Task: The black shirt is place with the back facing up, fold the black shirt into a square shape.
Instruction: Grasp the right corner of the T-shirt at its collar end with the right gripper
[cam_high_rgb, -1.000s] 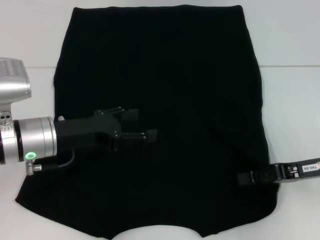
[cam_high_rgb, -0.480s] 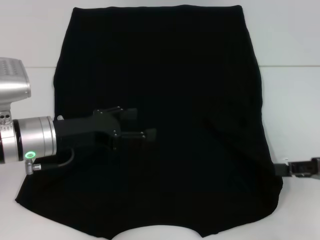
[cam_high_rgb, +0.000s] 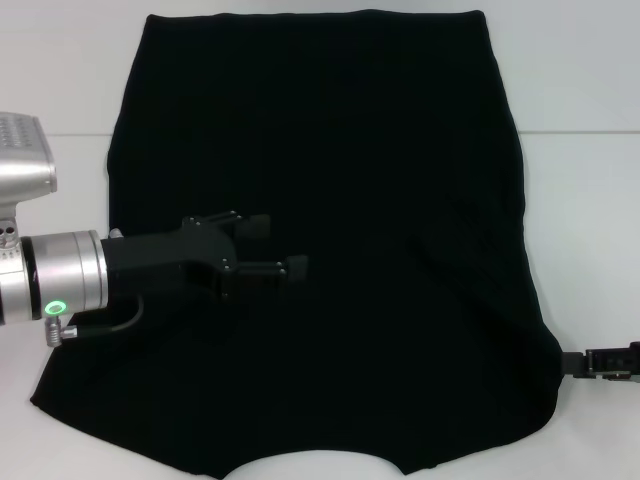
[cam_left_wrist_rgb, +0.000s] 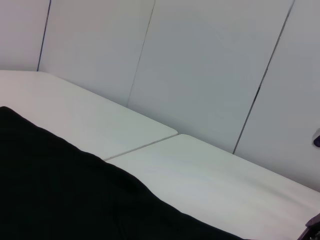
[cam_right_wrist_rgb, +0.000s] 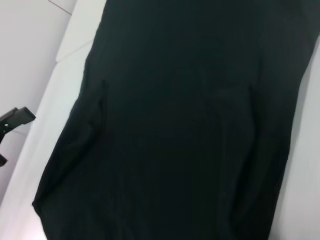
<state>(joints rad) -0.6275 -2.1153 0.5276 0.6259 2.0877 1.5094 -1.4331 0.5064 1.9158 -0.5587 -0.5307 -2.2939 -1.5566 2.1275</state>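
One black shirt (cam_high_rgb: 330, 200) flat on table (cam_high_rgb: 590, 200), left gripper (cam_high_rgb: 278, 245) above it (jaws apart, empty), right gripper (cam_high_rgb: 600, 362) beside its edge.

Left arm: you are seeing a silver cylindrical wrist showing a glowing green ring light, a black cable looping beneath, a screwed silver housing above, and the matte black left gripper (cam_high_rgb: 278, 245). Right gripper (cam_high_rgb: 600, 362): black, partly visible.
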